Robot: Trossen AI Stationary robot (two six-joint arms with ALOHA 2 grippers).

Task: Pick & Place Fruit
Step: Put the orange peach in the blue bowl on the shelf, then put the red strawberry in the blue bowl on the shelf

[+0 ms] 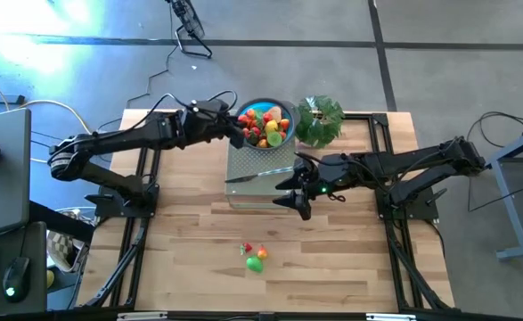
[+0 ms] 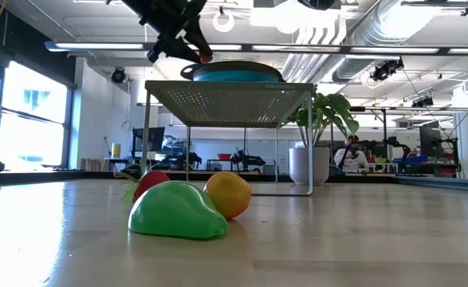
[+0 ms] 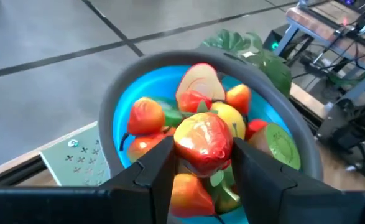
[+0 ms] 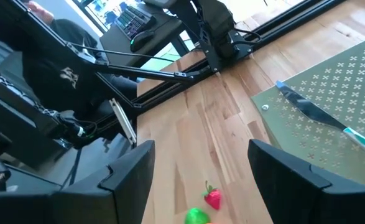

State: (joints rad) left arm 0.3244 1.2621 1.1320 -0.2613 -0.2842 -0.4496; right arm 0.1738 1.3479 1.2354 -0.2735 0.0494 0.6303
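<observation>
A blue bowl (image 1: 263, 102) with a grey rim (image 3: 117, 99) stands on the far end of a perforated metal rack (image 1: 254, 189) and holds several toy fruits (image 3: 146, 116). My left gripper (image 1: 243, 127) is over the bowl, shut on a glossy red fruit (image 3: 202, 143). Three loose fruits lie on the table near its front: a green one (image 2: 178, 212), an orange one (image 2: 229, 194) and a red strawberry (image 4: 213, 198). My right gripper (image 1: 295, 198) hovers open above the table beside the rack's right edge, nothing between its fingers (image 4: 129, 171). My left gripper pinches the red fruit's two sides (image 3: 181, 149) between its two fingers (image 3: 160, 165). The fingers come from the table's left, slanting a little downward. The fruit sits over the fruits in the bowl; whether it touches them, I cannot tell.
A slim silver knife (image 4: 316, 114) with a blue handle lies on the rack's top plate. A leafy green plant (image 1: 320, 120) stands right of the bowl. Black frame rails (image 1: 141, 223) run along both table sides. Bare wood (image 1: 332, 267) surrounds the loose fruits.
</observation>
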